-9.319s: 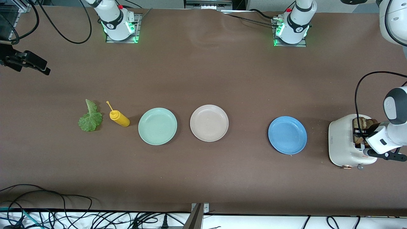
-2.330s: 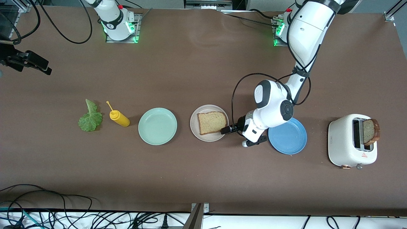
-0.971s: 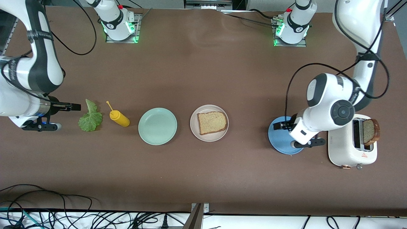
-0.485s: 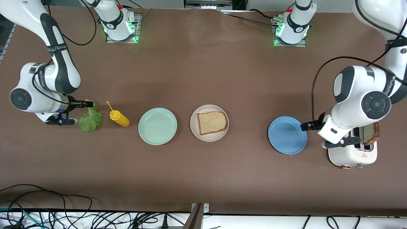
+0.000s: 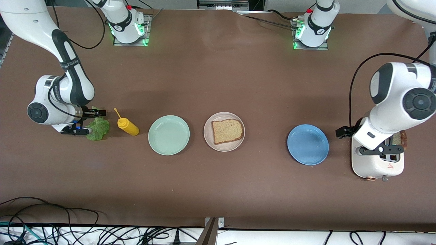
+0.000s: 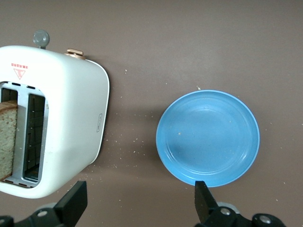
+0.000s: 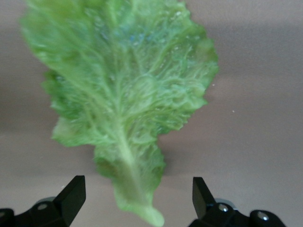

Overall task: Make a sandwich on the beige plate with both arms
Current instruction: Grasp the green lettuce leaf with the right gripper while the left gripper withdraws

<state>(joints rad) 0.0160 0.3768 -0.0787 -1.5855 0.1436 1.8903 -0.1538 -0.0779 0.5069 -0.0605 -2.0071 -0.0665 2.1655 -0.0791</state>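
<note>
On the brown table, one bread slice [image 5: 227,131] lies on the beige plate [image 5: 208,135]. The right gripper [image 7: 137,201] hangs open over the lettuce leaf [image 7: 123,99], its stem pointing between the fingers. The left gripper [image 6: 137,208], open, hovers between toaster [image 6: 71,127] and blue plate [image 6: 208,137].

Right claw [image 5: 98,112] and left claw [image 5: 341,132] both gape, only the right one low.

We are seeing a bread slice [image 5: 227,131] lying on the beige plate [image 5: 213,140], sitting between two other plates [image 5: 168,135] [image 5: 308,144].
</note>
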